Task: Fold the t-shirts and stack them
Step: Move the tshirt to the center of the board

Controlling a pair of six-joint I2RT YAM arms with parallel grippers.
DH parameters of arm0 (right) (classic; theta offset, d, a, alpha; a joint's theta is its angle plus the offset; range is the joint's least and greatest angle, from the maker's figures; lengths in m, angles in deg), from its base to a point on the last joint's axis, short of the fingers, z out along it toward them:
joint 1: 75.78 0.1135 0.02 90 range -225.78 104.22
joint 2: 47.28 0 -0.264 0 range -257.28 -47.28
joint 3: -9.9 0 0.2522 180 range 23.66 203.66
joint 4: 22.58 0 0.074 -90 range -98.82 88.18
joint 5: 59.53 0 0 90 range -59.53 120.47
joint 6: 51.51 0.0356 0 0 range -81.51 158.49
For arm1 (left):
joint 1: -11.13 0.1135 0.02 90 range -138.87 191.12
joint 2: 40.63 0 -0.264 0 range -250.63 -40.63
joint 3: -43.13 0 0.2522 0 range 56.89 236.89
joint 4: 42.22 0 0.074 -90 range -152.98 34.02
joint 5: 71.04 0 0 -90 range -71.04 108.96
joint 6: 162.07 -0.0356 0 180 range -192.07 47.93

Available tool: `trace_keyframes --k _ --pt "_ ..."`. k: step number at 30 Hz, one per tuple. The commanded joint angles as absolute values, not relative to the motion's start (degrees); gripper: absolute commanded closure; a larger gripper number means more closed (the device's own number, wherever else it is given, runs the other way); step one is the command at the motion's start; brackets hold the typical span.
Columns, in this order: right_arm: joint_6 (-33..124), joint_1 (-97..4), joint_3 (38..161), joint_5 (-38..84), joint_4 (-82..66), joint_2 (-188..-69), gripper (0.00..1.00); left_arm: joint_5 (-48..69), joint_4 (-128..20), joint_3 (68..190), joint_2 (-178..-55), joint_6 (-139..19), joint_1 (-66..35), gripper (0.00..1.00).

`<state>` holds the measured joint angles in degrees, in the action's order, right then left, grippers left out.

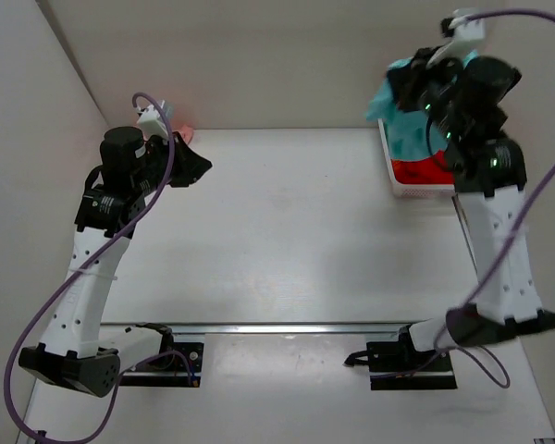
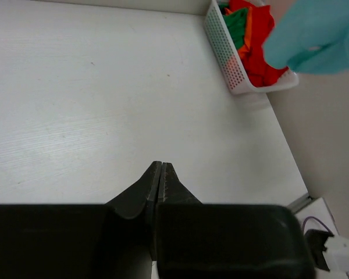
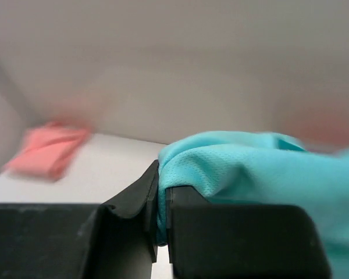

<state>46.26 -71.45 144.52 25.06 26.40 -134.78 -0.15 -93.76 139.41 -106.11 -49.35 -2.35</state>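
You are pinching just a fold of the teal t-shirt (image 3: 250,168) in your right gripper (image 3: 161,180) above the white basket (image 1: 414,192), so you are risking it slipping free mid-carry, while your left gripper (image 2: 161,177) is hovering clenched and empty over the bench (image 1: 287,231).

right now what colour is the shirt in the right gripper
Teal t-shirt, clearest in the right wrist view.

Teal t-shirt (image 1: 407,128) aloft near basket (image 2: 221,43) — red t-shirt (image 1: 421,172), green t-shirt (image 2: 235,23) inside; salmon t-shirt (image 3: 46,151) far-left.
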Motion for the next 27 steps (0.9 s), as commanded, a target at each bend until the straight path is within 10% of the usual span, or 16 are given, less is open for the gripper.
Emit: trace_keyframes --k 1,16,17,19,22,27 --pt "39.8 -55.4 135.9 32.7 20.4 -124.5 1.0 2.1 -95.0 142.7 -105.1 -50.7 -1.3 0.92" --pt "65.2 -56.4 124.2 2.5 13.8 -129.4 1.0 12.4 -102.6 143.6 -95.7 -53.2 -0.6 0.87" --pt "67.5 -56.1 126.0 0.8 14.5 -132.7 0.94 11.8 -102.9 143.6 -95.4 -53.1 0.0 0.81" --pt "69.5 -56.3 131.6 -3.8 18.3 -138.8 0.4 11.3 -104.2 142.8 -95.9 -52.9 -0.3 0.68" --pt "66.1 -55.2 136.7 2.9 25.8 -144.1 0.22 7.5 -107.0 141.7 -99.4 -51.8 -0.1 0.6" --pt "64.1 -61.6 132.5 7.3 27.9 -142.8 0.21 2.7 -107.0 132.1 -103.4 -49.8 -7.6 0.55"
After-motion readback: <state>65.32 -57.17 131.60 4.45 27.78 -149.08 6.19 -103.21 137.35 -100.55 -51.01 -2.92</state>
